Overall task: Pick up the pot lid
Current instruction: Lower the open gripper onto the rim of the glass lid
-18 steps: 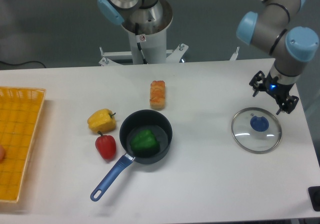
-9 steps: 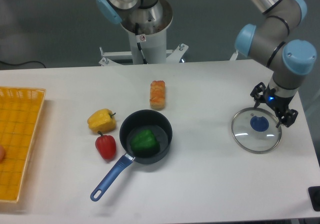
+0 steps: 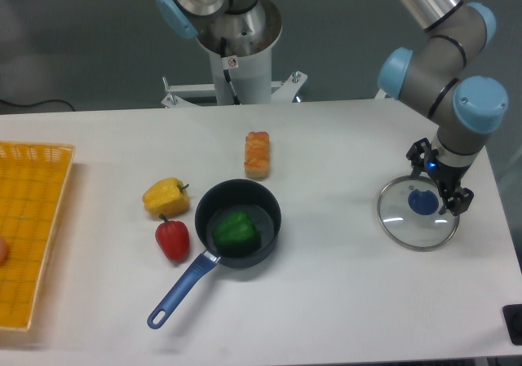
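Your lid (image 3: 400,225) lies flat on the tabletop (image 3: 334,301), right of the pan (image 3: 245,261) in the camera view. Centre the jaws over its knob (image 3: 422,203) before you drop; they look spread wide with nothing gripped, by the lid's far side. You'd do well to come straight down, one finger each side, and squeeze gently, low on the knob, or the lid may skid. It looks round and clear, with a thin rim and a blue knob.
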You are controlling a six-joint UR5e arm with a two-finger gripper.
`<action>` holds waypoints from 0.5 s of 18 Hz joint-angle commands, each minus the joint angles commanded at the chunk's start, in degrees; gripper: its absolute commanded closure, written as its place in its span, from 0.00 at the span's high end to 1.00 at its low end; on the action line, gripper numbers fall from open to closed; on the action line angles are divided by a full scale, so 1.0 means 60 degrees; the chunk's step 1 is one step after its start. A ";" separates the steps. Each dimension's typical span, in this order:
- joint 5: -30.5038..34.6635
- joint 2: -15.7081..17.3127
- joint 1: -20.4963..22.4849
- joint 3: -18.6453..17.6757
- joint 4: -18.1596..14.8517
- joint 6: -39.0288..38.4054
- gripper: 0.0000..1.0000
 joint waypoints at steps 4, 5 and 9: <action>0.0030 -0.0074 0.0015 0.0044 0.0000 -0.0029 1.00; 0.0030 -0.0088 0.0015 0.0073 0.0000 -0.0073 1.00; 0.0030 -0.0249 -0.0029 0.0103 0.0189 -0.0117 1.00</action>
